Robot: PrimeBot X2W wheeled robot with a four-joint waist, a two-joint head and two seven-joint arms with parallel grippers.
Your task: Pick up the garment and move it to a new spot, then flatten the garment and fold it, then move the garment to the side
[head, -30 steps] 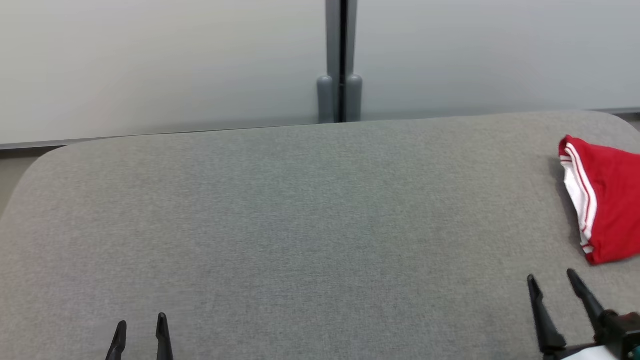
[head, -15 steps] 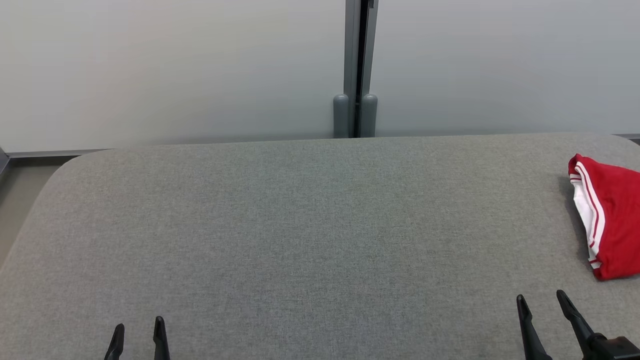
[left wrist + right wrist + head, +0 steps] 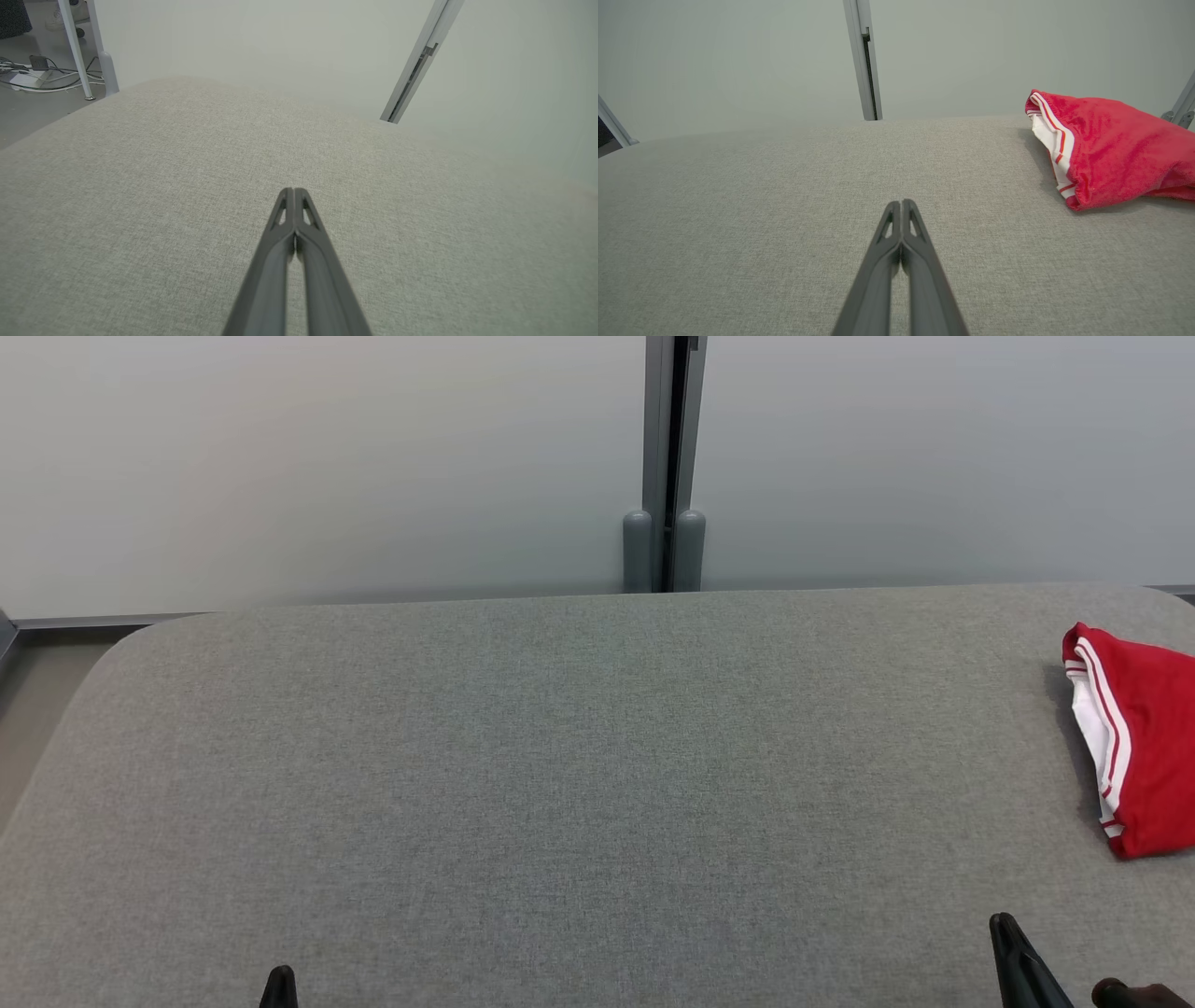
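Observation:
The garment (image 3: 1144, 747) is red with a white, red-striped band, folded into a compact bundle at the right edge of the grey fabric table (image 3: 560, 784). In the right wrist view the garment (image 3: 1106, 147) lies ahead and to the right, apart from my right gripper (image 3: 902, 203), whose fingers are pressed together with nothing between them. My left gripper (image 3: 294, 190) is shut and empty over bare fabric. In the head view my left gripper (image 3: 278, 978) and right gripper (image 3: 1006, 926) show only their tips at the bottom edge.
A pale wall with a grey vertical post (image 3: 665, 457) stands behind the table. In the left wrist view, white table legs (image 3: 77, 51) and cables (image 3: 32, 77) sit on the floor beyond the table's far left corner.
Both grippers have shut and drawn back toward the bottom edge of the head view. The camera shifted between the oldest frame and the later one; the garment stays put.

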